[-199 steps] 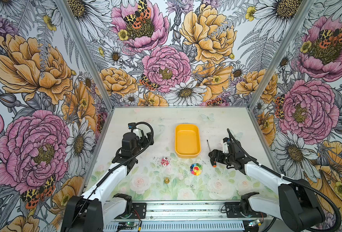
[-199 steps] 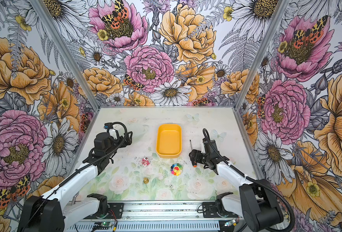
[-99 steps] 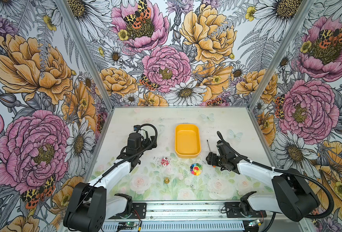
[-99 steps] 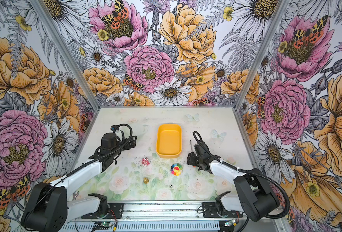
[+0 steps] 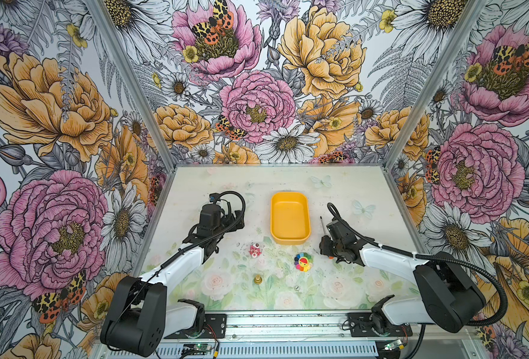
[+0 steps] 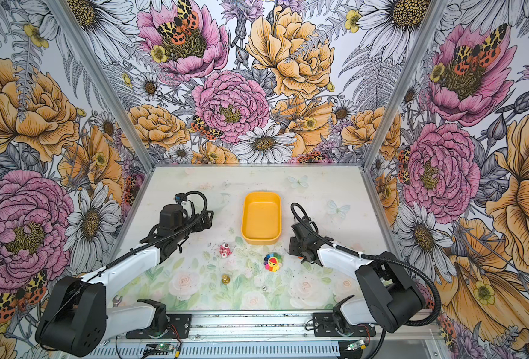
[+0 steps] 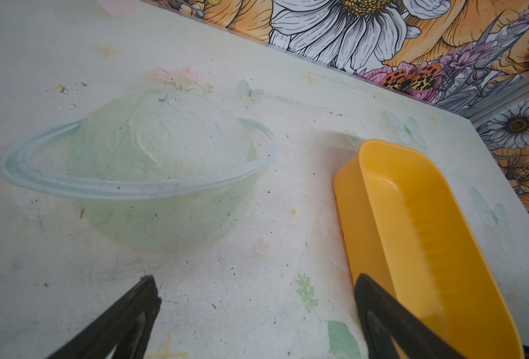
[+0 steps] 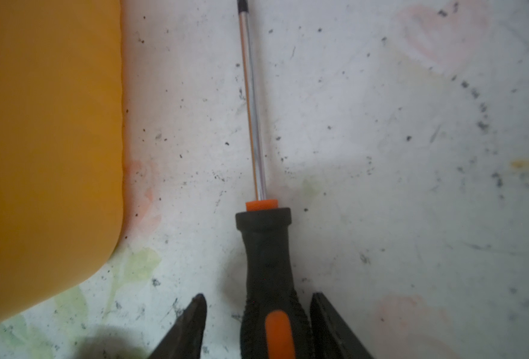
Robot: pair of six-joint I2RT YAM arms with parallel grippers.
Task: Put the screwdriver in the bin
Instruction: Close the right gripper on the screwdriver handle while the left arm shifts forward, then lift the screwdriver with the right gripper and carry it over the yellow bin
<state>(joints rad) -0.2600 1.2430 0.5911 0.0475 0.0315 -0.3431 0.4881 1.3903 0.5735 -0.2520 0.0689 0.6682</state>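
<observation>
Yellow-orange plastic makes up the bin [image 5: 289, 219], which sits empty near the middle of the table [image 5: 344, 186], its long sides running away from the robot's base. Just to its right and not touching its wall, the screwdriver [image 8: 267, 255] lies flat on the tabletop. It is roughly parallel to the bin's long side, with the shiny shaft pointing toward the back of the cell and the black, orange-inlaid handle toward the robot. The right gripper [image 8: 258, 297] is down at that handle with one finger on each side. In the right wrist view a strip of table shows between one finger [image 8: 191, 323] and the handle, and the other finger sits very close to it, so the jaws are apart rather than clamped. The left gripper [image 7: 255, 279] is held over the table to the left of the bin, fingers spread wide with nothing between them. Nearer the robot, a red-and-white figure [image 5: 254, 250], a rainbow flower toy [image 5: 302, 261], a brass piece [image 5: 258, 279] and a white die [image 5: 296, 288] lie apart from one another. In a top view the end of a silver wrench [image 6: 117, 300] peeks out beside the left arm's base.
</observation>
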